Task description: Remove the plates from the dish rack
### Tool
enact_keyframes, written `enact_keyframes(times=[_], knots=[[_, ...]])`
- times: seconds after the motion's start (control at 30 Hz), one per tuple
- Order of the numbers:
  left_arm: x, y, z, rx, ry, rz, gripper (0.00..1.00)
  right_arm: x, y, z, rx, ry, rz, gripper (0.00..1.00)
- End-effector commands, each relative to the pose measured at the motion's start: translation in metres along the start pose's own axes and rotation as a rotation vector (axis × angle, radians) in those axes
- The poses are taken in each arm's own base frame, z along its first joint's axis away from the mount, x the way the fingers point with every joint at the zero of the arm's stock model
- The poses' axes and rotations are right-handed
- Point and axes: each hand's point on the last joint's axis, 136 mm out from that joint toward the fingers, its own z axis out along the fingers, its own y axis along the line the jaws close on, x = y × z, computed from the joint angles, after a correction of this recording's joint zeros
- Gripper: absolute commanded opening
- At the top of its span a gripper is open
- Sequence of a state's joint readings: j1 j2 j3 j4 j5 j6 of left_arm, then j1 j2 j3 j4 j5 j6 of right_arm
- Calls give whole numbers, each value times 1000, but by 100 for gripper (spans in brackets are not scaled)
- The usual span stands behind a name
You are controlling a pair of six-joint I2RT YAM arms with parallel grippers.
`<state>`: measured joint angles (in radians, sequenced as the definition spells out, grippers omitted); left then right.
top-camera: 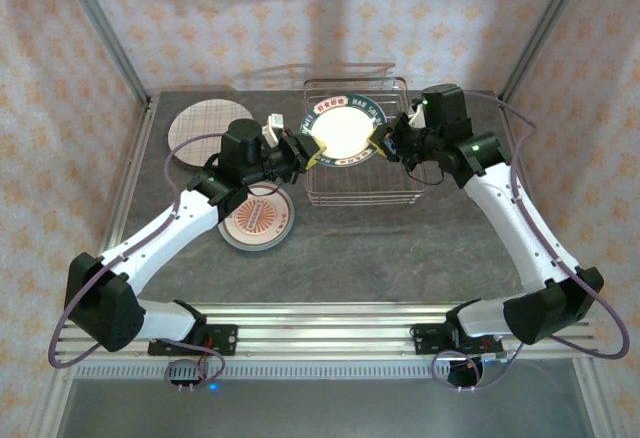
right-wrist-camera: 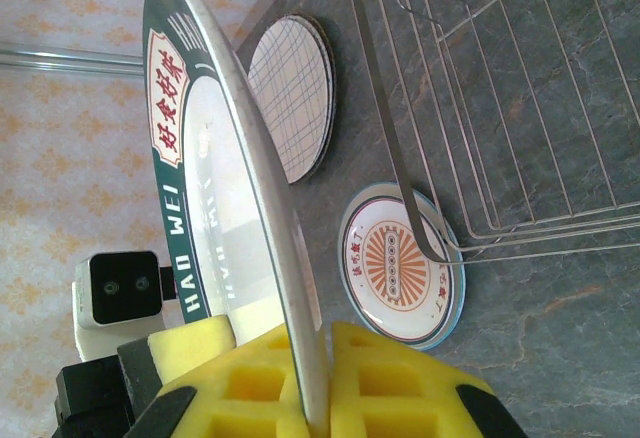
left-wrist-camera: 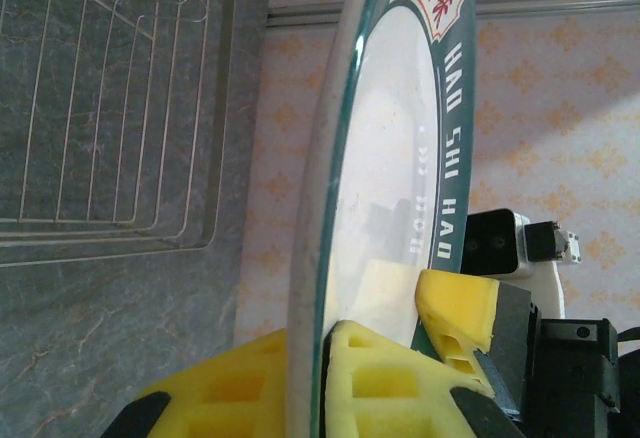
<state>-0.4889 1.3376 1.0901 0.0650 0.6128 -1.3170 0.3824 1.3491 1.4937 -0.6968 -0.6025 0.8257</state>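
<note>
Rods of silver wire form the rectangular dish rack (top-camera: 360, 186), far back on the grey table (top-camera: 450, 248). Over it, a large round green-rimmed white plate (top-camera: 343, 130) is pinched at opposite edges by the left gripper (top-camera: 313, 153) and right gripper (top-camera: 381, 138), both clamped tight.

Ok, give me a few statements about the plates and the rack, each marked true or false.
1. The left fingers and right fingers both pinch the green-rimmed plate. True.
2. The plaid plate sits in the rack. False: it lies on the table, left of the rack.
3. The red-patterned plate lies flat on the table. True.
4. The green-rimmed plate lies flat on the table. False: it is held up over the rack.
</note>
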Motion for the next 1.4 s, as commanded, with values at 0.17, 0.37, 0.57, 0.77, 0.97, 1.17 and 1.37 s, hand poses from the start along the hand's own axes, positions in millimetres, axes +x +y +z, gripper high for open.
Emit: enact_keyframes(times=[0.17, 0.37, 0.57, 0.77, 0.97, 1.17, 1.37], knots=[[5, -7, -6, 39, 0, 45, 0, -1, 8, -7, -6, -5, -64, 16], [0, -5, -18, 37, -38, 28, 0, -4, 4, -13, 39, -18, -129, 41], [-10, -3, -36, 36, -83, 13, 0, -6, 0, -20, 75, -43, -205, 52], [-21, 10, -62, 6, -142, -11, 0, -8, 7, -30, 43, -90, -335, 53], [-31, 31, -90, -18, -221, -49, 0, -3, 25, -42, -43, -179, -522, 54], [-30, 58, -113, -90, -285, -66, 0, 17, 41, -51, -143, -242, -735, 57], [-21, 94, -137, -188, -342, -55, 0, 35, 42, -57, -221, -305, -914, 70]])
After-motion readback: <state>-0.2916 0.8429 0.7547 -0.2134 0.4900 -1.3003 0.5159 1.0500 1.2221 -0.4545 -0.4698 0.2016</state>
